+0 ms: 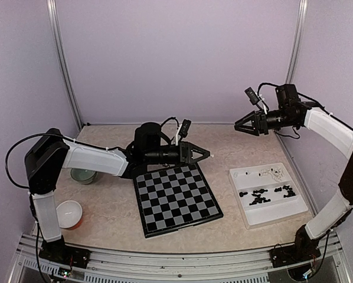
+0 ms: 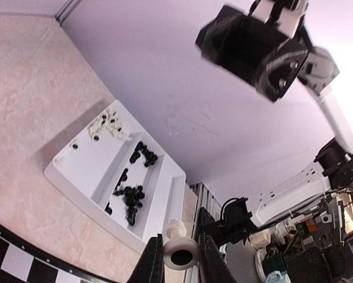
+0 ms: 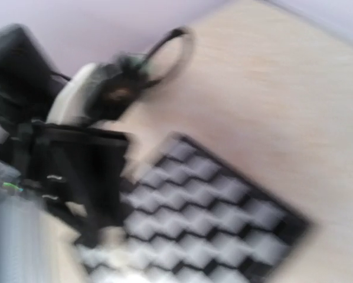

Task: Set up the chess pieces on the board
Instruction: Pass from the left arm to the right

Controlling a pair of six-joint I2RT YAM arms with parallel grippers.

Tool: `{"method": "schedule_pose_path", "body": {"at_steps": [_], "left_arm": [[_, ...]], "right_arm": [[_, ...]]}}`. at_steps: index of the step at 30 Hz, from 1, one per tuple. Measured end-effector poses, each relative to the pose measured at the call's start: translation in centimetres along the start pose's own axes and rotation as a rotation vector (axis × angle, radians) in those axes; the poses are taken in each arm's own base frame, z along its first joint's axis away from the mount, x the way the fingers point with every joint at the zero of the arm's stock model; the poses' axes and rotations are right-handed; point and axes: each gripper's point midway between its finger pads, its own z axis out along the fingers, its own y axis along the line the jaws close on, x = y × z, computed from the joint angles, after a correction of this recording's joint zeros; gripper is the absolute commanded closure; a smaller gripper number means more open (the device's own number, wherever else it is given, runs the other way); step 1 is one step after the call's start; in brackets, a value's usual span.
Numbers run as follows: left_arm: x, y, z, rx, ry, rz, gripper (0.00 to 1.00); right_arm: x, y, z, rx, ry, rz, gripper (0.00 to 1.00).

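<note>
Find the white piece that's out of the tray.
Left wrist view: white piece in the left pincer, near the board's far edge, at the bottom centre of the view.

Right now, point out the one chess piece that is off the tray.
The cream-white piece pinched in the left gripper; the other pieces in view, white and black, lie in the white tray.

Black-and-grey checked board [image 1: 176, 200] with black rim; white tray [image 1: 275, 214] of black chess pieces [image 1: 259, 197] and cream-white chess pieces [image 1: 271, 173]; beige marbled tabletop [image 1: 111, 218].
</note>
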Motion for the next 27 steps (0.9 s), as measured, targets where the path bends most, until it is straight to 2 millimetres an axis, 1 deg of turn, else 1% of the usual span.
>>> {"method": "schedule_pose_path", "body": {"at_steps": [2,3,7,10,14,17,21,23,27], "left_arm": [[-1.4,-0.7,-0.2,0.022,-0.052,0.014,0.89],[-2.0,-1.1,-0.4,0.032,-0.079,0.022,0.90],[-3.9,-2.4,-0.7,0.072,-0.160,0.040,0.90],[-4.8,-3.2,-0.8,0.097,-0.190,0.039,0.90],[-5.8,-4.2,-0.4,0.129,-0.222,0.045,0.90],[-5.8,-4.2,0.0,0.138,-0.224,0.042,0.90],[-5.2,-3.6,0.5,0.130,-0.213,0.030,0.91],[-5.0,-3.2,0.6,0.127,-0.208,0.023,0.91],[-5.0,-3.2,0.7,0.128,-0.209,0.020,0.91]], "right_arm": [[0.4,1.1,1.0,-0.101,-0.025,0.080,0.46],[1.0,1.6,1.6,-0.156,-0.029,0.130,0.46],[2.9,2.6,4.0,-0.303,-0.007,0.297,0.46],[3.0,3.8,5.6,-0.386,0.016,0.349,0.46],[2.3,5.2,6.4,-0.462,0.022,0.360,0.49],[1.8,5.6,6.5,-0.488,0.018,0.364,0.54],[1.7,5.7,6.5,-0.512,0.011,0.371,0.63],[2.0,5.7,6.6,-0.514,0.013,0.387,0.69],[2.1,5.6,6.6,-0.517,0.013,0.402,0.84]]}}
